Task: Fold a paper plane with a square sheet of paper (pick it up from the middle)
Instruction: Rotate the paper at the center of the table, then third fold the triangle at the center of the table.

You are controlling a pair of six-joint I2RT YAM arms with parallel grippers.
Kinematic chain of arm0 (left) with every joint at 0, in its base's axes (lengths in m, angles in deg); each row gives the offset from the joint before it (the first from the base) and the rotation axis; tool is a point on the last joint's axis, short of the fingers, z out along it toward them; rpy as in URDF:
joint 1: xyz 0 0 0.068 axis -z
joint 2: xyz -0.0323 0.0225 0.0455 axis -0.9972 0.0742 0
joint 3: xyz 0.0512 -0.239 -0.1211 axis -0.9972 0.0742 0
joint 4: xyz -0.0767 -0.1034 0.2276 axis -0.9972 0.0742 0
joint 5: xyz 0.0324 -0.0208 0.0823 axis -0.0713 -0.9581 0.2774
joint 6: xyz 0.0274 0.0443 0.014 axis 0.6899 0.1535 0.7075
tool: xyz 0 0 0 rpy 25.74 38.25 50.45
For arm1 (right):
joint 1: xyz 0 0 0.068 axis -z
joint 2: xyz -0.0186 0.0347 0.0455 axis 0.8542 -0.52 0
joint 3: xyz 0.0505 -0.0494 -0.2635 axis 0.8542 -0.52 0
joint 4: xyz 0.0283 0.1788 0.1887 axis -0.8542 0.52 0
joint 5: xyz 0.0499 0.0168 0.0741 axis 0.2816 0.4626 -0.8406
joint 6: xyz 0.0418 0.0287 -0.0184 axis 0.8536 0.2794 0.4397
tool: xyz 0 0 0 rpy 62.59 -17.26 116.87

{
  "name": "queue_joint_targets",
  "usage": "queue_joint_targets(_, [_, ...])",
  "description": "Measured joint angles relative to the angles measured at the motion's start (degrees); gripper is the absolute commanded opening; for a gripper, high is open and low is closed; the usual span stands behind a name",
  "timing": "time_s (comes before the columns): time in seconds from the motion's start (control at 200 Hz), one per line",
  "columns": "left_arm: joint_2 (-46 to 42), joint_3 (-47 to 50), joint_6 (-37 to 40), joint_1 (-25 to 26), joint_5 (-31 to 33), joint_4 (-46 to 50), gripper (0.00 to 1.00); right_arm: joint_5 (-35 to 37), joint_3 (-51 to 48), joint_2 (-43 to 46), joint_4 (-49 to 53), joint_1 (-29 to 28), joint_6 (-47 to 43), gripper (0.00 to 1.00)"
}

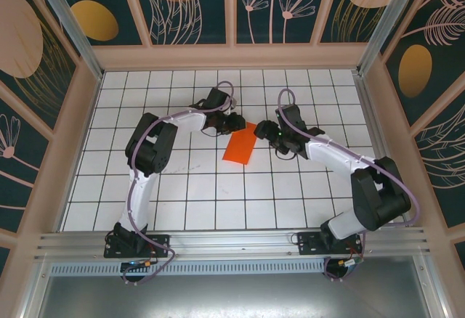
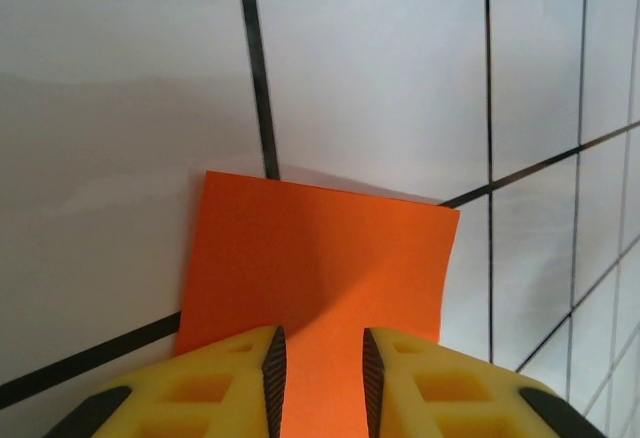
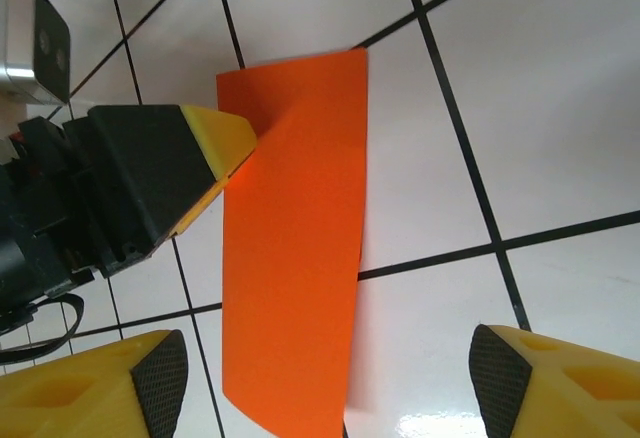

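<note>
The square sheet of paper (image 1: pixel 240 147) lies on the white tiled floor as a bright orange-red oblong, longer than it is wide. My left gripper (image 1: pixel 238 123) stands at its far end. In the left wrist view the gripper (image 2: pixel 320 358) has its yellow jaws a narrow gap apart over the paper (image 2: pixel 320 248), which lies flat between them. My right gripper (image 1: pixel 260 131) hovers at the paper's right side. In the right wrist view it (image 3: pixel 328 383) is wide open above the near end of the paper (image 3: pixel 295 248). The left gripper's finger (image 3: pixel 222 138) touches the paper's far left edge.
The white grid floor (image 1: pixel 189 187) is boxed in by leaf-patterned walls (image 1: pixel 43 115) on three sides. An aluminium rail (image 1: pixel 232 242) with both arm bases runs along the near edge. Both arms reach inward and nearly meet over the paper.
</note>
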Motion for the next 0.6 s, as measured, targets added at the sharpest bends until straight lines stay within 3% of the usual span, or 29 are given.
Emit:
queue_joint_targets(0.22, [-2.38, 3.61, -0.26, 0.39, 5.18, -1.05, 0.27, -2.49, -0.52, -0.15, -0.46, -2.23, 3.85, 0.75])
queue_joint_targets(0.595, [-11.78, 17.51, -7.02, 0.37, 14.23, -4.94, 0.26, -8.24, -6.54, -4.11, -8.79, -10.4, 14.84, 0.58])
